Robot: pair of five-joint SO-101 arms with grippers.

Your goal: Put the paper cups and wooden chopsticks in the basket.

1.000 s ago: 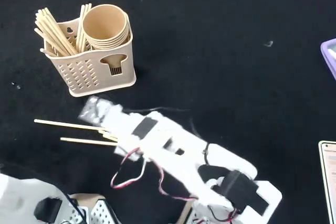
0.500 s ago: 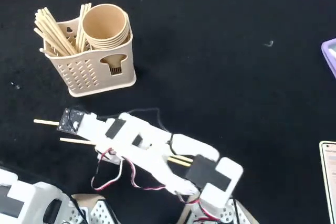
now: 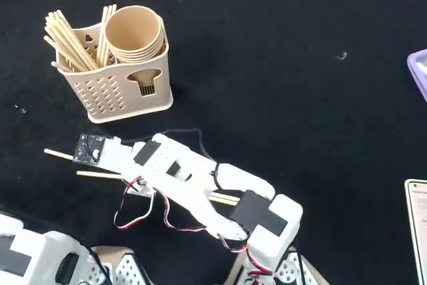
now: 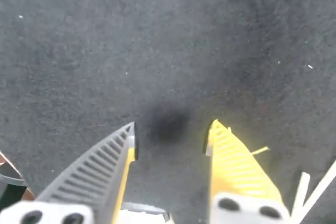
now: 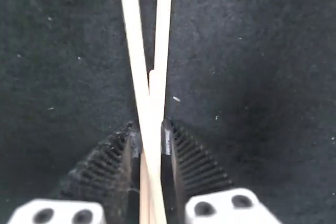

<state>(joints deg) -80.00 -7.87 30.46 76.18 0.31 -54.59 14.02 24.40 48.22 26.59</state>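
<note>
At least three wooden chopsticks point(image 5: 149, 51) lie crossed on the black table, and my right gripper point(image 5: 150, 129) is shut on them where they cross. In the high view my right arm point(image 3: 180, 171) lies over them, with their ends point(image 3: 60, 155) sticking out to its left. The beige basket point(image 3: 120, 91) stands at the back left and holds a stack of paper cups point(image 3: 133, 31) and several chopsticks point(image 3: 67, 41). My left gripper point(image 4: 170, 129) hangs open over bare table, nothing between its fingers.
A purple thing point(image 3: 419, 71) pokes in at the right edge. A white flat item point(image 3: 417, 215) lies below it. The left arm's base point(image 3: 33, 258) sits at the front left corner. Black cloth covers the whole table.
My right arm has swung left and come down over the loose chopsticks, so its gripper now closes around them. The basket and its contents have not moved.
</note>
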